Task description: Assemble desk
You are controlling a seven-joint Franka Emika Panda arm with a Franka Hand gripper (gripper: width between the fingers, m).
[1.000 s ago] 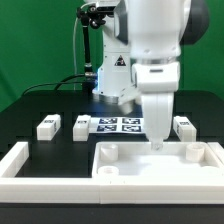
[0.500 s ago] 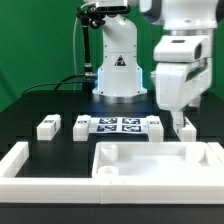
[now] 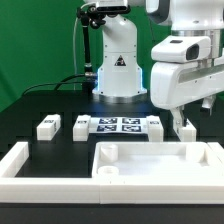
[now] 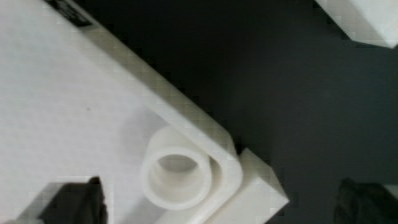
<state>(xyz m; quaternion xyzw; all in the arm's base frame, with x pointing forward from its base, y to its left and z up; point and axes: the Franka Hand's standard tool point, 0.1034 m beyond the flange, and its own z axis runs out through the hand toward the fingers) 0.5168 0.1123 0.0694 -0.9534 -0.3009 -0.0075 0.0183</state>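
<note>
The room is plain: a flat green backdrop (image 3: pixel 30 40) stands behind a matte black counter (image 3: pixel 40 105). At twelve o'clock on that counter, as the exterior view has it, rises the white moulded robot base (image 3: pixel 118 65) with a triangular warning sticker. Thin black cables (image 3: pixel 55 88) trail from it toward nine o'clock.

Mid-counter lies the thin white marker board (image 3: pixel 120 125), printed with square tags. Four small white rectangular block legs flank it in a row. Two sit at its nine o'clock (image 3: pixel 46 127) (image 3: pixel 82 127), one lies just beside its three o'clock edge (image 3: pixel 154 125), and one lies further out that way (image 3: pixel 185 128). All four are apart from each other.

The wide white plastic tray-like desk top (image 3: pixel 160 168) with a raised rim rests flat at about five o'clock on the counter, in front of the marker board. A long white border rail (image 3: pixel 18 160) angles around the seven o'clock corner.

The claw (image 3: pixel 180 115) hangs from the white arm above the desk top's far corner, close to the outermost leg. Its jaws are spread wide with nothing between them. In the wrist view the dark fingertips (image 4: pixel 71 200) stand far apart over that corner, where a round socket (image 4: pixel 175 165) shows just inside the rim (the picture is soft). Bare black counter lies beyond the rim.
</note>
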